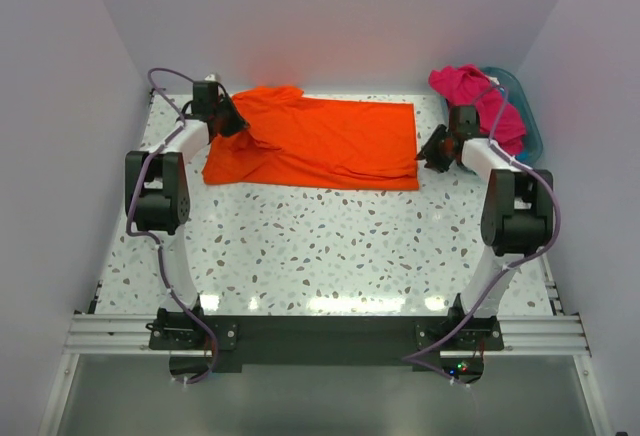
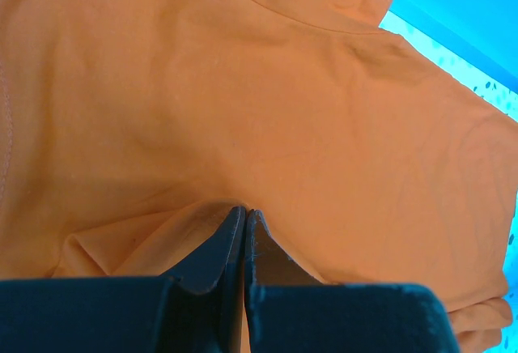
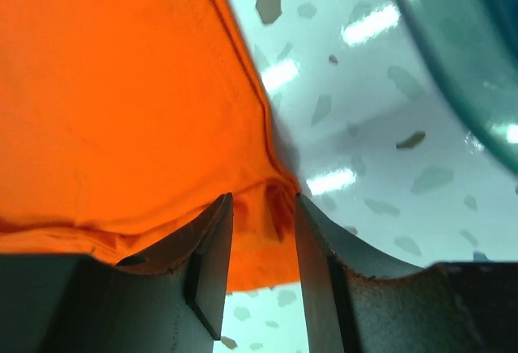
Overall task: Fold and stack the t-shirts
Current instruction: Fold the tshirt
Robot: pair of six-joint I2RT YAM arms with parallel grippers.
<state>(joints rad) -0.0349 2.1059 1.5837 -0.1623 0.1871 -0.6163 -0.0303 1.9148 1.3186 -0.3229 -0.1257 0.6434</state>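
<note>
The bright orange t-shirt [image 1: 330,141] lies spread across the far part of the table, with its left end bunched and lifted. My left gripper [image 1: 232,121] is shut on a fold of it at that left end; the left wrist view shows the closed fingertips [image 2: 244,211] pinching orange cloth [image 2: 243,86]. My right gripper [image 1: 432,151] is at the shirt's near right corner. Its jaws stand apart with the hemmed corner [image 3: 271,207] bunched between them [image 3: 263,199]. A magenta-pink t-shirt [image 1: 480,101] is heaped over the basket. No blue fabric shows.
The teal plastic basket [image 1: 530,126] stands at the far right corner, close behind my right gripper; its rim shows in the right wrist view [image 3: 453,37]. The speckled white table [image 1: 330,246] lies between the shirt and the arm bases. Walls enclose three sides.
</note>
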